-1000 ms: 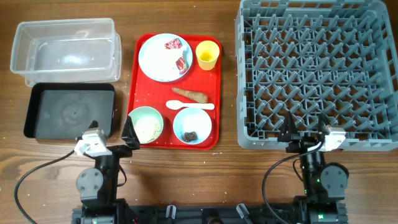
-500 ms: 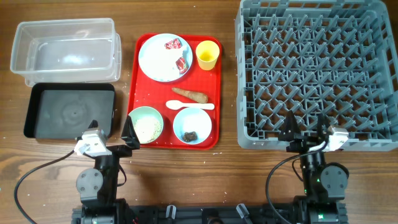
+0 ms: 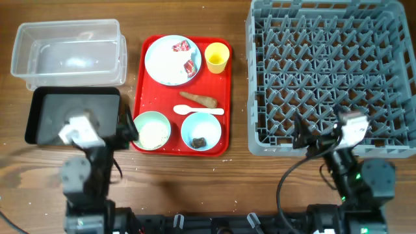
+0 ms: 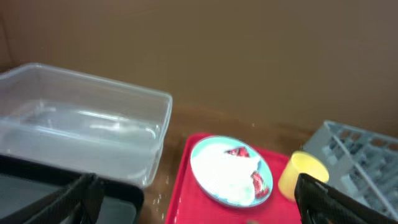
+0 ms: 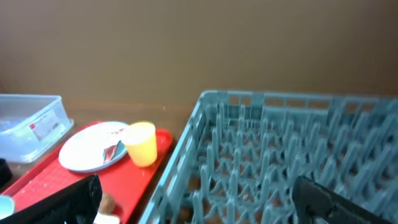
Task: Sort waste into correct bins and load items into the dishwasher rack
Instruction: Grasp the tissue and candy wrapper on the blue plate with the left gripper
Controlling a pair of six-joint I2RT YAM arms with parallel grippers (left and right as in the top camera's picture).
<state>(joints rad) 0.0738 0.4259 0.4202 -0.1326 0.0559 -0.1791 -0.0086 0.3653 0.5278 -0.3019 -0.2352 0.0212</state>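
Observation:
A pale blue plate [image 3: 170, 60] with red-and-white wrappers [image 3: 190, 65], a yellow cup [image 3: 217, 57], a brown stub [image 3: 198, 99], a white spoon [image 3: 198, 110], a green bowl of rice [image 3: 153, 130] and a blue bowl with a dark lump [image 3: 201, 132] sit on the red tray [image 3: 144, 78]. The clear tub [image 3: 68, 52] and black tray [image 3: 65, 110] lie left, the grey rack [image 3: 331, 71] right. My left gripper [image 3: 107, 128] is open and empty over the black tray's right end. My right gripper [image 3: 316, 133] is open and empty at the rack's front edge.
The left wrist view shows the tub [image 4: 81, 130], plate [image 4: 227, 171] and cup [image 4: 301, 174] ahead. The right wrist view shows the rack [image 5: 298, 155] ahead, with the cup [image 5: 142, 143] to its left. Bare wooden table lies along the front.
Both arms have lifted and moved away from the table's front edge. The left gripper now hangs over the black tray, the right over the rack's front wall.

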